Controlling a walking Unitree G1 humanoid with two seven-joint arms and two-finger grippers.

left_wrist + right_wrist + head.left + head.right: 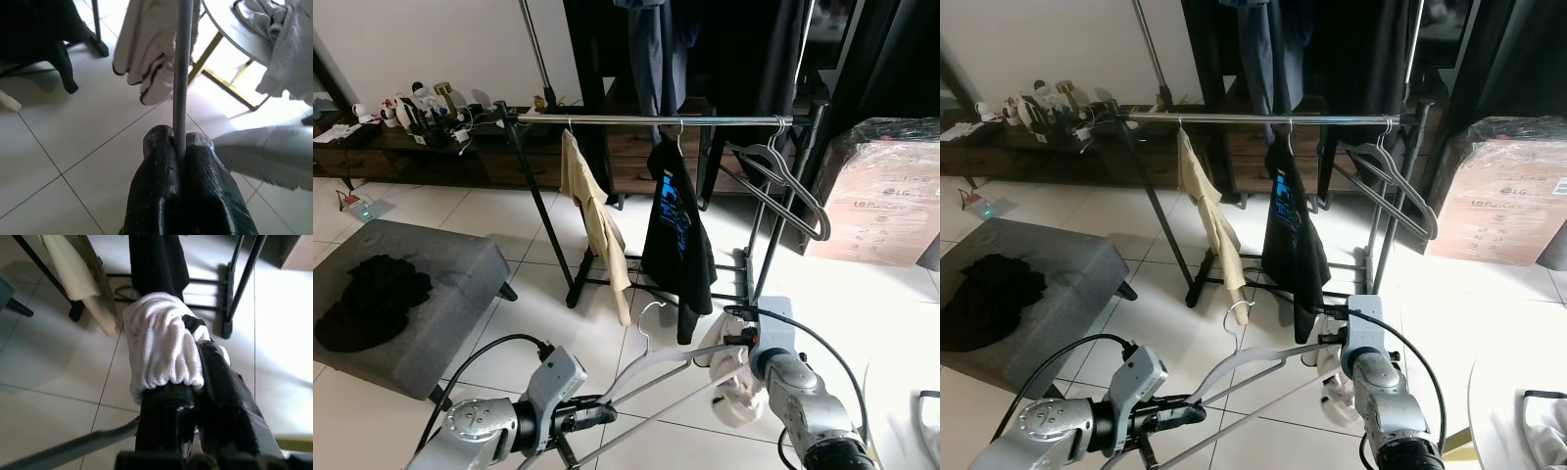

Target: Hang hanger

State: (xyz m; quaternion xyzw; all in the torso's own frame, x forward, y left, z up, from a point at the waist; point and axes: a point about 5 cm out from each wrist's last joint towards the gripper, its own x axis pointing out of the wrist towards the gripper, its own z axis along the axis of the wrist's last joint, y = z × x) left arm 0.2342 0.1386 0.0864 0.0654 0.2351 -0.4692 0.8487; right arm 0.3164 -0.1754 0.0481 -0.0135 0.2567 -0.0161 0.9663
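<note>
So the robot stands a bit back from the clothes rail (656,119) with the grey hanger (656,370) held low in front of it, well below the rail and nearer the floor than the bar. The left tool (590,417) has its two black fingers (161,161) pressed together on the hanger's thin bottom rod, which runs straight out between them in the left wrist view. The right tool (193,382) is clamped on a white cloth (164,345) bunched by the hanger's other end, so the left tool alone holds the hanger. The hanger's long axis lies roughly crosswise, rising slightly from the left tool toward the right one, and its hook (648,318) stands up near the middle, pointing toward the rail. On the rail there's already a beige garment (592,220), a black t-shirt (677,230) and two empty grey hangers (783,186) at the far end by the cardboard box (886,191). To do this step well, my guess is it should lift the hanger evenly so the hook stays upright, aim for the bare stretch of rail between the black t-shirt and the empty grey hangers, bring the hook over the bar, then lower before letting go.
</note>
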